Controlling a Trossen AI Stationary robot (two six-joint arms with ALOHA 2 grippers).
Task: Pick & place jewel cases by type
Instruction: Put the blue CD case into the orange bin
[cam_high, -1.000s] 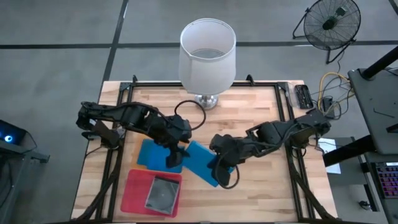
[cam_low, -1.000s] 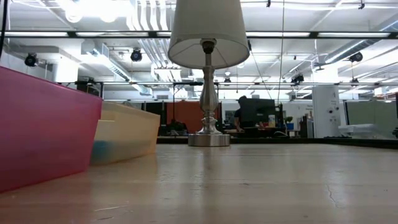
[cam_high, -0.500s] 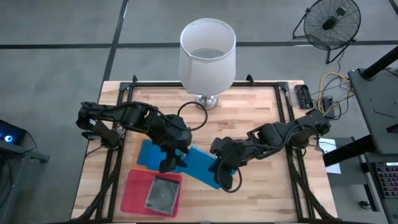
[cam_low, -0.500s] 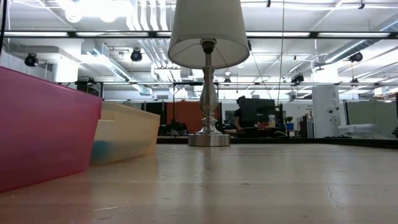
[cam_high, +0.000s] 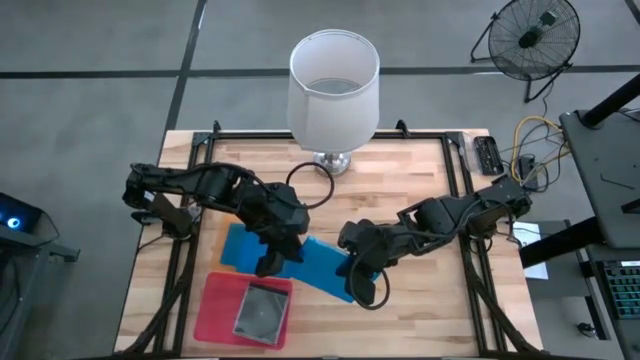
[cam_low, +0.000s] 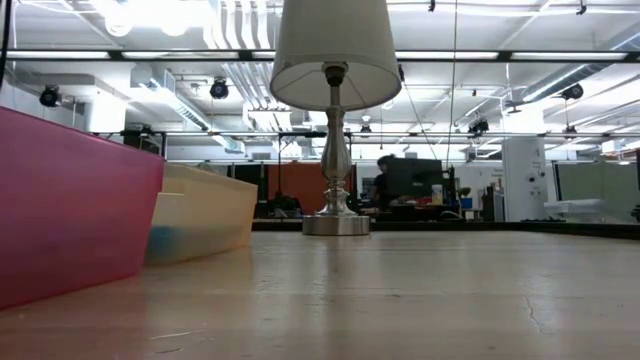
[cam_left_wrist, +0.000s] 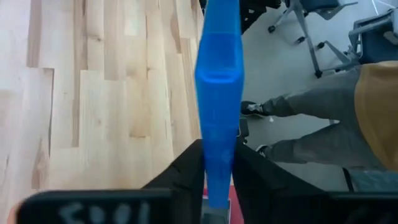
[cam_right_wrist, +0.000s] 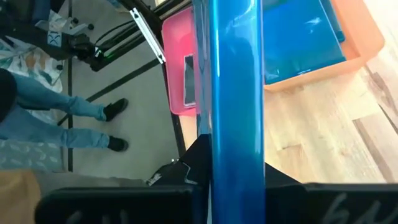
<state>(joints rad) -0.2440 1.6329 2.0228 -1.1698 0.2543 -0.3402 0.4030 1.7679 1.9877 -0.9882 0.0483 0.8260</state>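
The left gripper (cam_high: 272, 262) has its dark matte fingers (cam_left_wrist: 186, 177) pinched on the thin edge of a glossy opaque blue jewel case (cam_high: 318, 262), seen edge-on in its wrist view as a narrow, slightly waisted plastic strip rising straight out from between them. The right gripper (cam_high: 362, 277) is clamped tight on the opposite end of the same case, whose smooth blue edge fills the middle of the right wrist view between its fingers (cam_right_wrist: 198, 155). The flat square case spans the gap between the two grippers, held above the pale, plank-grained wooden table (cam_high: 410, 190).

Just beside the left gripper, on its near side, sits a shallow pink bin (cam_high: 218, 305) of translucent plastic with a dark grey, silvery jewel case (cam_high: 262, 312) lying flat inside. Behind that gripper is a shallow orange bin (cam_right_wrist: 367, 37) holding more blue jewel cases (cam_high: 240, 248) lying flat.

Farther off, at the table's back edge, stands a lamp (cam_high: 334, 90) with a smooth white drum shade and a polished round metal base.

Beyond the table edge, a person's legs (cam_left_wrist: 311, 124) in grey trousers show.
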